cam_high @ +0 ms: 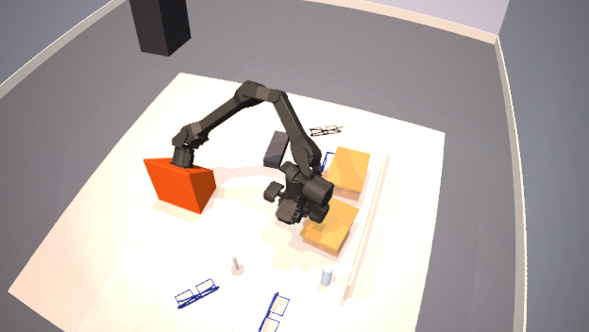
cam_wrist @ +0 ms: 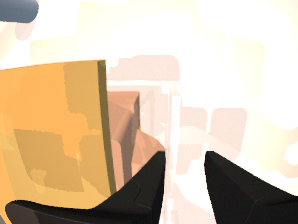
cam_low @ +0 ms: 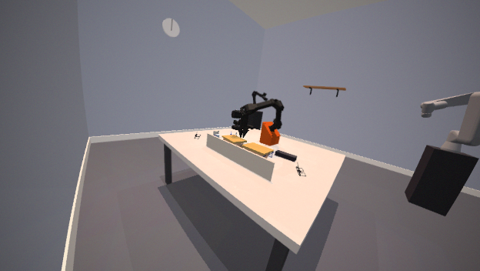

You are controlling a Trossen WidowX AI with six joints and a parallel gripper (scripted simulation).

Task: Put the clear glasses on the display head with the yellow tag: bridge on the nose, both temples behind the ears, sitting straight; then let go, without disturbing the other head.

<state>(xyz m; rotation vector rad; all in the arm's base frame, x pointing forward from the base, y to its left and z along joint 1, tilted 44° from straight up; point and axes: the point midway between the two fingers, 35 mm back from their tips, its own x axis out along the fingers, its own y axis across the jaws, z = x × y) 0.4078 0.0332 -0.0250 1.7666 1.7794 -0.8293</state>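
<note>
The head with the yellow tag (cam_wrist: 140, 128) lies face sideways under an orange top (cam_high: 330, 225) (cam_low: 234, 139) (cam_wrist: 50, 110); its pinkish nose (cam_wrist: 146, 147) shows in the wrist view. The clear glasses (cam_wrist: 175, 107) are faint against the bright table: a pale front bar stands just off the nose and a thin temple line runs back to the head. Whether the bridge touches the nose I cannot tell. My gripper (cam_wrist: 184, 158) (cam_low: 242, 135) is partly open, its fingertips on both sides of the pale bar. The other head (cam_high: 349, 169) (cam_low: 258, 148) stands alongside, blue glasses (cam_high: 327, 155) at its face.
A low pale panel (cam_high: 370, 222) (cam_low: 238, 155) runs behind both heads. A grey cylinder (cam_high: 327, 275) (cam_wrist: 17, 10) and a small peg stand (cam_high: 237, 270) are on the near side. A dark box (cam_high: 276, 149) (cam_low: 285, 155) and black glasses (cam_high: 326, 131) lie on the far side.
</note>
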